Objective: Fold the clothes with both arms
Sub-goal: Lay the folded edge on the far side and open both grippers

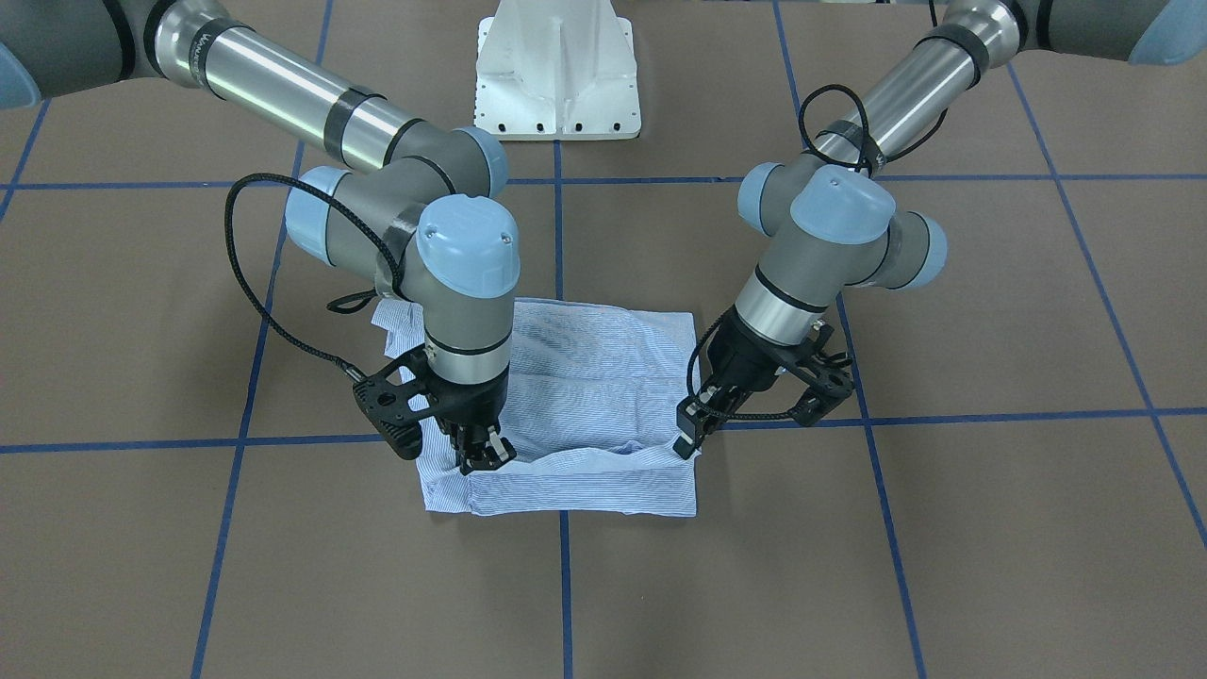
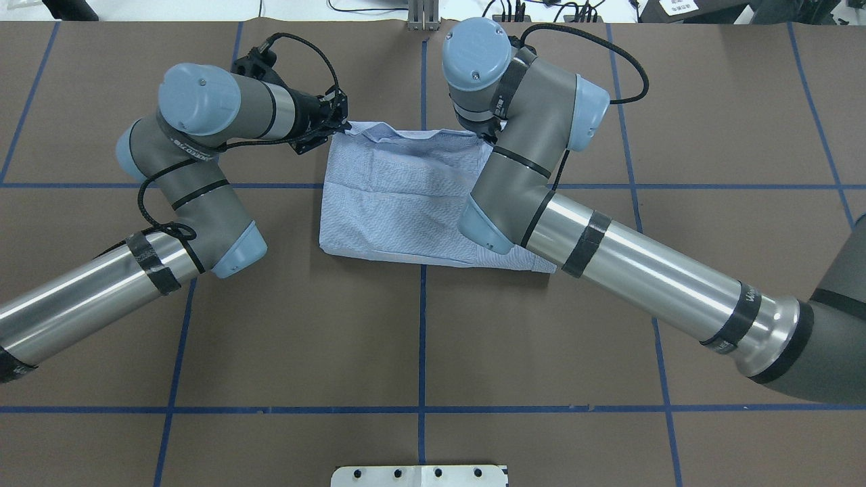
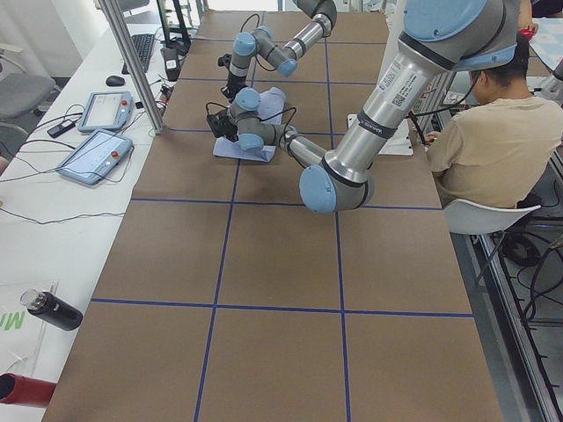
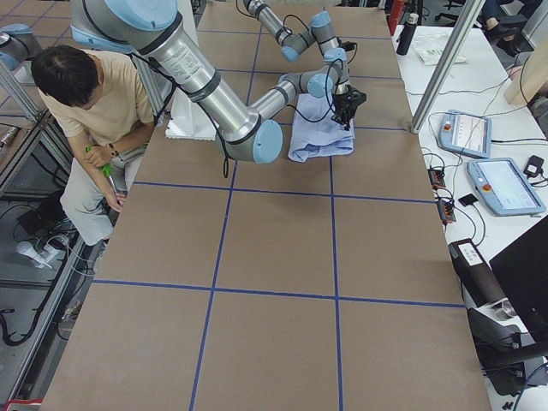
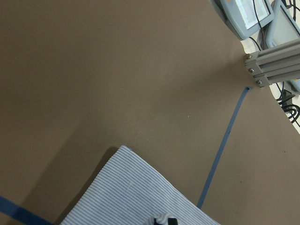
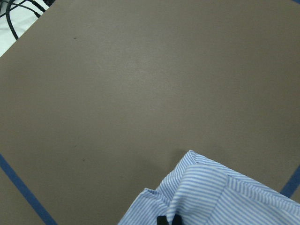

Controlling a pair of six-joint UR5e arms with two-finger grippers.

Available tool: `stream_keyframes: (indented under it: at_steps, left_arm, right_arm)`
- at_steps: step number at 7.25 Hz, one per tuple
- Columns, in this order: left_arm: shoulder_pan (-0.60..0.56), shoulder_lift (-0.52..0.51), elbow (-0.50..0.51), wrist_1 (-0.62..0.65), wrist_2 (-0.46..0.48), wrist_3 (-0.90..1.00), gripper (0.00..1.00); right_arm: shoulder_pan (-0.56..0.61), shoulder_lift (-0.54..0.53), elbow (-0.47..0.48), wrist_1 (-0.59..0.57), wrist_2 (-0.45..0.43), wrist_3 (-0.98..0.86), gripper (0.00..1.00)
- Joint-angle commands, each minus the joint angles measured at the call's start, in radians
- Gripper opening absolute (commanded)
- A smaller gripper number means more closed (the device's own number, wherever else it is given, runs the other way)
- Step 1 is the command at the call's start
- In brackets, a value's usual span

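Seen from the front, the striped shirt (image 1: 585, 405) lies folded square at mid-frame on the brown bench (image 1: 849, 566), with its lower edge lifted. The left claw (image 1: 687, 443), on a slanted wrist, is pinched shut on the lower-right corner. The right claw (image 1: 485, 457) points straight down, closed on the lower-left fold. The overhead view hides the right claw beneath its wrist. Brown bench surrounds the shirt on every side.
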Motion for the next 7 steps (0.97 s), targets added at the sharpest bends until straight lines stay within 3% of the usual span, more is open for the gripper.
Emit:
stream_keyframes:
  at_steps: [1,2,3,4,5,7]
  left_arm:
    - [-0.011,-0.035,0.108,-0.084,0.006,0.030,0.00]
    - [-0.010,-0.058,0.147,-0.087,0.056,0.056,0.00]
    - [-0.011,-0.072,0.179,-0.087,0.059,0.075,0.19]
    - [-0.016,-0.072,0.181,-0.087,0.062,0.120,0.68]
    - [-0.039,-0.072,0.181,-0.090,0.059,0.124,0.98]
    - [-0.098,-0.069,0.169,-0.090,0.043,0.138,0.99]
  right_arm:
    - [0.026,0.017,-0.071,0.065,0.000,-0.088,0.00]
    - [0.028,0.025,-0.107,0.102,0.000,-0.093,0.00]
    - [0.031,0.055,-0.147,0.116,0.000,-0.124,0.55]
    - [0.031,0.092,-0.202,0.120,0.000,-0.138,1.00]
    - [0.058,0.096,-0.212,0.158,0.011,-0.151,1.00]
    - [0.119,0.097,-0.206,0.157,0.079,-0.254,1.00]
